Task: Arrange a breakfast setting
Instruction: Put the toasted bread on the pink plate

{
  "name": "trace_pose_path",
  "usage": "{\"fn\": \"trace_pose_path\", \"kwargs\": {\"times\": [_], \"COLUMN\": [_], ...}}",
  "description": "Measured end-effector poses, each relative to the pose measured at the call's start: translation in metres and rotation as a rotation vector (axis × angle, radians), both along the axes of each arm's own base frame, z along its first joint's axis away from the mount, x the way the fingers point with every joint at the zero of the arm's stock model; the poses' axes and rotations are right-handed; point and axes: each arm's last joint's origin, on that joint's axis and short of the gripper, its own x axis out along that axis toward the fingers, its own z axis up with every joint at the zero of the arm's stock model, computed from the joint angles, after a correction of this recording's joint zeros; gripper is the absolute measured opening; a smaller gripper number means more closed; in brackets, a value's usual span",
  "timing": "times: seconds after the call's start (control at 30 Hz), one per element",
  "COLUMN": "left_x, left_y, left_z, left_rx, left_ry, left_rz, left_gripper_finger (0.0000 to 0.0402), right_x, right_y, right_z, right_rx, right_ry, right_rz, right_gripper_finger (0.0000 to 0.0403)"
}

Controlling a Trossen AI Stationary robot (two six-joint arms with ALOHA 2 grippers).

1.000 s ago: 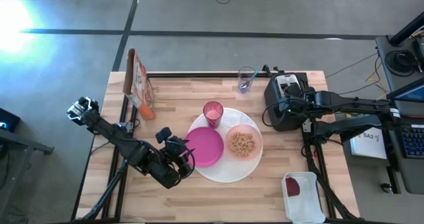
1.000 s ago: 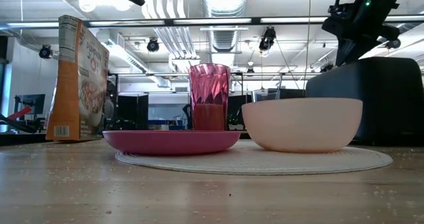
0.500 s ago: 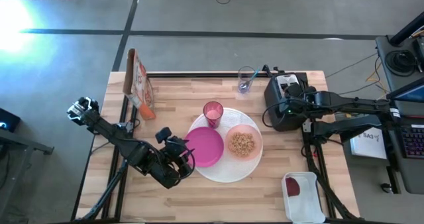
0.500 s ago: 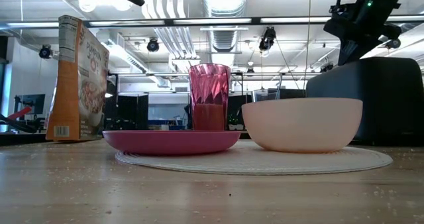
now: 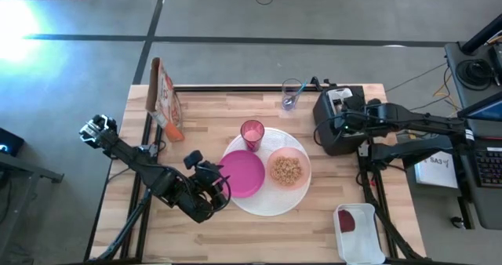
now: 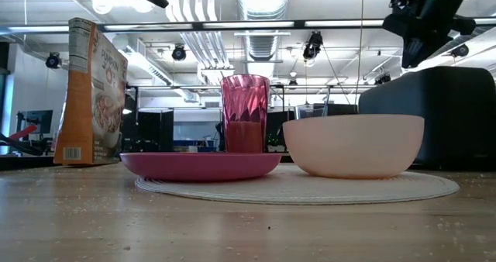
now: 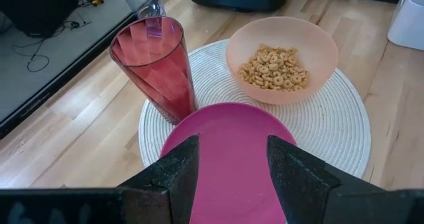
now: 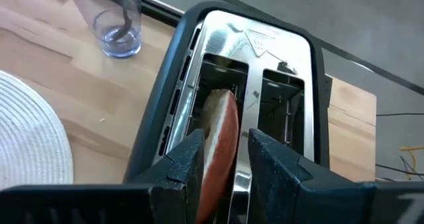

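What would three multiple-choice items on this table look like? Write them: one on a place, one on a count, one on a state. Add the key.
1. The spoon is
A. on the magenta plate
B. in the clear glass
C. in the tub

2. The toaster has
A. one slot
B. two slots
C. four slots

3. The bowl is
A. empty
B. upside down
C. upright with cereal in it

Key:
1 B, the right wrist view shows the spoon standing in the glass beside the toaster.
2 B, two openings lie side by side in its top.
3 C, the left wrist view shows cereal rings lying inside it.
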Motion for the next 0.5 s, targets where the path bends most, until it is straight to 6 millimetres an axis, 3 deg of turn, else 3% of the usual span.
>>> {"fn": "trace_pose_path", "kwargs": {"times": [0.5], "left_x": [-0.001], "left_y": [0.001], "left_z": [-0.001], "left_rx": [0.008], "left_ry": [0.012], "left_rz": [0.000], "left_gripper_finger": [0.0160], "right_x": [0.011], "right_y": [-0.001], "right_z": [-0.015], "right_rx": [0.039], "right_ry": [0.065], "right_rz": [-0.008], "right_gripper_finger": [0.0100]}}
